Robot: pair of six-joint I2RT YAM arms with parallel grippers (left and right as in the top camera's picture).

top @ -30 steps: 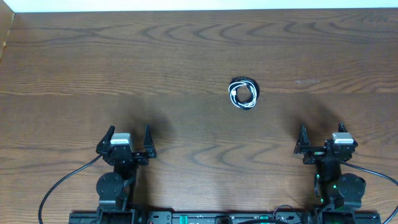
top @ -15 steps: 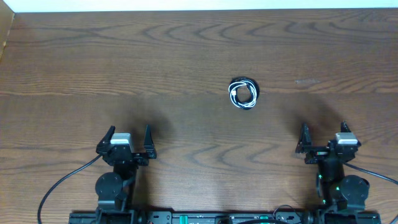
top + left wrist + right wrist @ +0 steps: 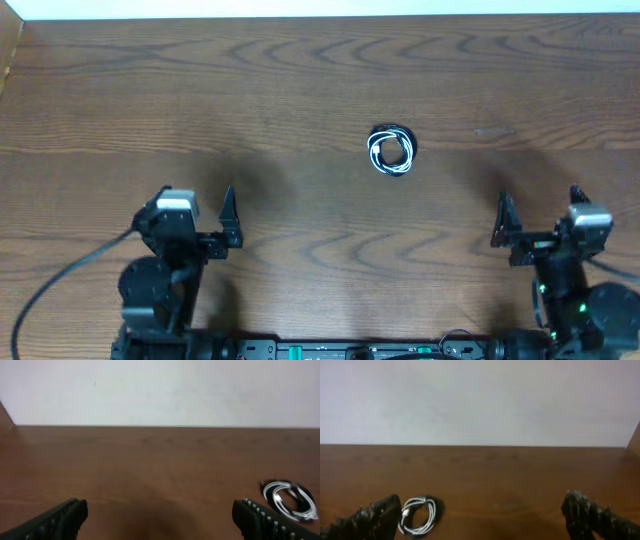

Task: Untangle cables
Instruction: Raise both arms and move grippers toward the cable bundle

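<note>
The cables (image 3: pixel 391 151) lie wound together in one small coil, a white cord looped with a black one, on the wooden table right of centre. My left gripper (image 3: pixel 196 192) hovers near the front left, open and empty, well apart from the coil. Equally far off at the front right, my right gripper (image 3: pixel 539 195) also stands open with nothing in it. In the left wrist view the cables (image 3: pixel 290 501) show at the right, past the right fingertip (image 3: pixel 262 517). In the right wrist view the cables (image 3: pixel 420 515) sit just beside the left fingertip (image 3: pixel 377 516).
The brown wooden table (image 3: pixel 300 90) runs back to a white wall (image 3: pixel 480 400). Thick black arm wires (image 3: pixel 70 285) trail at the front left beside the arm bases. A raised wooden edge (image 3: pixel 10 50) borders the far left.
The left gripper has shifted left and a little away from the front edge. The right gripper has shifted right and likewise away from it. The coil has not moved.
</note>
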